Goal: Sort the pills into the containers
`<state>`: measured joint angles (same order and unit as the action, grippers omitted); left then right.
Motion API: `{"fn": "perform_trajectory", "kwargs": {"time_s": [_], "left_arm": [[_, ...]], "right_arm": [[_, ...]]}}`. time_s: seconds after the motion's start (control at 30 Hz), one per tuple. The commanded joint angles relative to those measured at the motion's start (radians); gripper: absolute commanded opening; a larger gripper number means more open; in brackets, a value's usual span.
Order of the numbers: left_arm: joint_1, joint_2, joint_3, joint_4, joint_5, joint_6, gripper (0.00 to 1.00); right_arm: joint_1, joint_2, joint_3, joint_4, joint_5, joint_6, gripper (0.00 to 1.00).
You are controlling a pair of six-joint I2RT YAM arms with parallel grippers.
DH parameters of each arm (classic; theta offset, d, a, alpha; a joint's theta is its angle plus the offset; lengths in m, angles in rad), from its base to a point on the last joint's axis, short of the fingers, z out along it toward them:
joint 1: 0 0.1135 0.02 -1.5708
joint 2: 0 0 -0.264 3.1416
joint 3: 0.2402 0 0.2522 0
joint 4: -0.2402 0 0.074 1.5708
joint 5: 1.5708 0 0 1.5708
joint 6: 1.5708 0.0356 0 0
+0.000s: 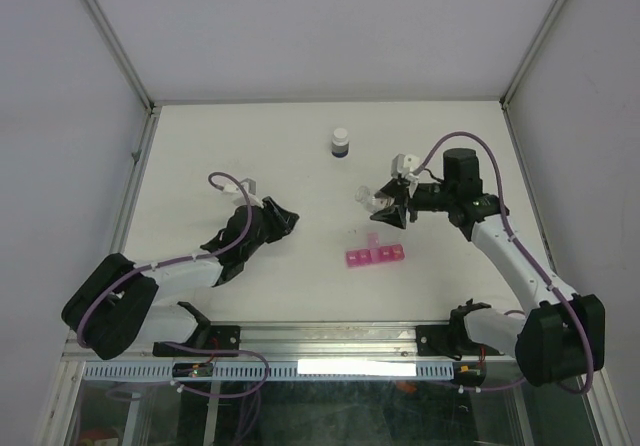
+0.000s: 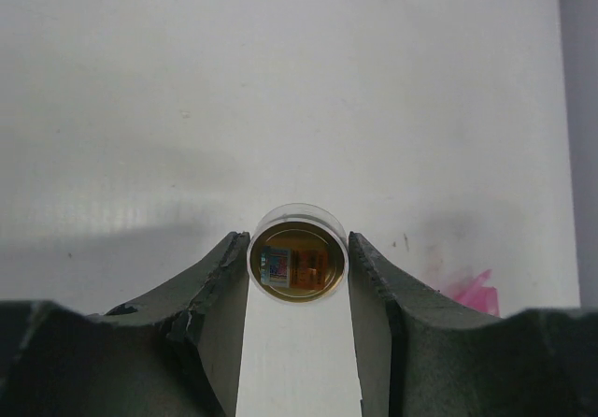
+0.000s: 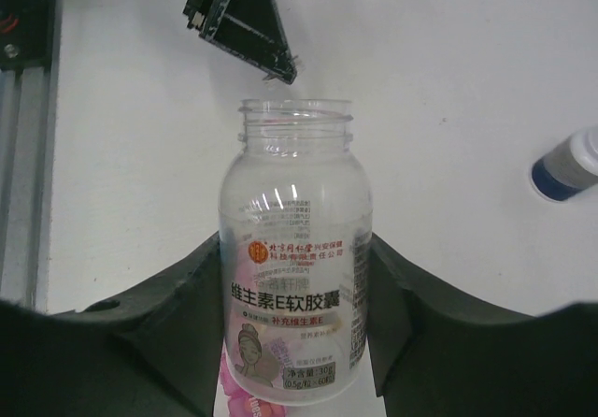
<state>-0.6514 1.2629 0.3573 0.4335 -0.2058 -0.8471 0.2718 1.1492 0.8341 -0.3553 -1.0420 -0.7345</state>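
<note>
The left gripper (image 2: 297, 244) pinches a cap (image 2: 297, 269) (gold inside); the right gripper (image 3: 297, 247) clamps a clear bottle (image 3: 294, 314).

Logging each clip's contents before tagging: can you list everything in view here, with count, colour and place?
pill organizer: one, pink, on the table just right of centre, toward the near edge
dark bottle: one, dark blue with a white cap, standing at the far middle
clear bottle: one, see-through with a printed label, uncapped, held right of centre
cap: one, gold inside, held left of centre
table: one, white
left gripper: one, black, shut on the cap
right gripper: one, black, shut on the clear bottle
</note>
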Motion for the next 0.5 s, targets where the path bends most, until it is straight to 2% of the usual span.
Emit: {"fn": "perform_trajectory", "kwargs": {"time_s": [0.0, 0.17, 0.23, 0.27, 0.33, 0.37, 0.47], "left_arm": [[0.016, 0.051, 0.098, -0.084, -0.115, -0.027, 0.04], [0.027, 0.184, 0.279, -0.334, -0.247, -0.093, 0.09], [0.029, 0.242, 0.34, -0.412, -0.272, -0.104, 0.14], [0.029, 0.267, 0.366, -0.442, -0.28, -0.106, 0.18], [0.029, 0.301, 0.397, -0.482, -0.298, -0.114, 0.4], [0.029, 0.313, 0.401, -0.49, -0.302, -0.122, 0.46], [0.029, 0.323, 0.402, -0.493, -0.304, -0.127, 0.49]], "right_arm": [[-0.068, -0.062, -0.055, 0.381, 0.025, 0.418, 0.0], [-0.12, -0.114, -0.15, 0.732, 0.369, 0.861, 0.0], [-0.124, -0.126, -0.16, 0.761, 0.484, 1.01, 0.0], [-0.133, -0.127, -0.154, 0.76, 0.49, 1.053, 0.0], [-0.148, -0.125, -0.151, 0.789, 0.401, 1.114, 0.0], [-0.154, -0.123, -0.157, 0.822, 0.324, 1.136, 0.0], [-0.155, -0.124, -0.188, 0.962, 0.086, 1.17, 0.0]]}}
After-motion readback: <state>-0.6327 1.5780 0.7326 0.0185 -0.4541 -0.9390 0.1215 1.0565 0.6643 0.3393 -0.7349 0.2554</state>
